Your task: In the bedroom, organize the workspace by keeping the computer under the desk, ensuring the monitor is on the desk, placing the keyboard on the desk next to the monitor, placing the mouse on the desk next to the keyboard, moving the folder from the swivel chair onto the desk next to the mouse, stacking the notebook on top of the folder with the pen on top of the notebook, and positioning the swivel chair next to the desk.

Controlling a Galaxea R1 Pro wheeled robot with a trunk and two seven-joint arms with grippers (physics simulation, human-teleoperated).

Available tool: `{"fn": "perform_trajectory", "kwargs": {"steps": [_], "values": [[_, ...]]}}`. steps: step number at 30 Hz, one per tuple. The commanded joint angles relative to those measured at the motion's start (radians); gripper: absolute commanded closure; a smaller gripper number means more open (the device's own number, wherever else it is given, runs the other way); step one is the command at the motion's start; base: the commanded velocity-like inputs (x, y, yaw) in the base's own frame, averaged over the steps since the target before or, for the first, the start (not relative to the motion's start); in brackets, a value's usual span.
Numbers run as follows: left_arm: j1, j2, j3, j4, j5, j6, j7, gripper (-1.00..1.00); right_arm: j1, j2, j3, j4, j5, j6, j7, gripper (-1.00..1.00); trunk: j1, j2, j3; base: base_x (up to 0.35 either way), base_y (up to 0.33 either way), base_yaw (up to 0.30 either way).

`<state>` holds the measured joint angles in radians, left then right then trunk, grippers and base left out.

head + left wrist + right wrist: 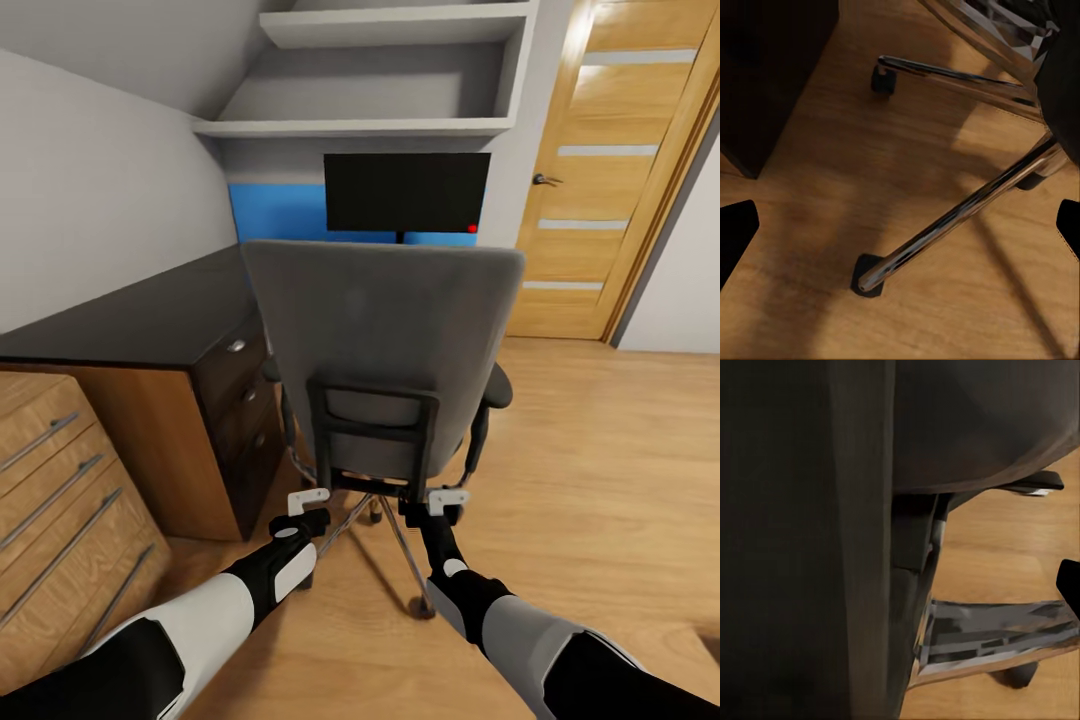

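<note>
both grippers, left (309, 497) and right (447, 496), jaws apart, poised at lower back frame of swivel chair (385, 330). grey, heavy-looking, free-rolling on castors (868, 275); best pushed at stiff black frame. parked beside desk (140, 320), monitor (407, 192) beyond.

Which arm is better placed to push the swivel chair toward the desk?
Neither: both grippers sit behind the swivel chair's back, on the side away from the monitor.

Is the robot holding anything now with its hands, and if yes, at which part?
Nothing is visibly held. Both hands, left and right, sit low behind the swivel chair; the left is open over bare floor, and the right's grip cannot be told.
</note>
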<state>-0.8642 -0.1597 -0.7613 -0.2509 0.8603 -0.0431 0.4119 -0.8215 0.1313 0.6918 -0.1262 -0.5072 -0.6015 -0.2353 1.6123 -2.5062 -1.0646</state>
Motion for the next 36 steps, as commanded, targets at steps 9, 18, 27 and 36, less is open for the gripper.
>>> {"fn": "perform_trajectory", "kwargs": {"steps": [9, 18, 27, 36], "values": [[-0.001, 0.0, -0.009, -0.001, 0.008, -0.004, 0.004, -1.0, -0.001, 0.001, 0.008, 0.0, -0.001, 0.0, -0.009, -1.0, 0.0, 0.0, -0.001, 0.303, -0.008, 0.0], [-0.001, 0.0, -0.009, -0.001, 0.008, -0.004, 0.004, -1.0, -0.001, 0.001, 0.008, 0.0, -0.002, 0.0, -0.009, -1.0, 0.0, 0.0, -0.002, 0.287, -0.153, 0.042], [-0.001, 0.0, -0.009, -0.001, 0.008, -0.004, 0.005, -1.0, -0.001, 0.0, 0.008, 0.0, -0.001, 0.0, -0.009, -1.0, 0.0, 0.0, -0.011, 0.081, -0.058, 0.172], [-0.001, -0.001, -0.01, -0.001, 0.008, -0.004, 0.005, -1.0, -0.001, 0.0, 0.008, 0.0, -0.001, 0.0, -0.009, -1.0, 0.0, 0.0, -0.012, 0.169, -0.001, 0.031]]}}
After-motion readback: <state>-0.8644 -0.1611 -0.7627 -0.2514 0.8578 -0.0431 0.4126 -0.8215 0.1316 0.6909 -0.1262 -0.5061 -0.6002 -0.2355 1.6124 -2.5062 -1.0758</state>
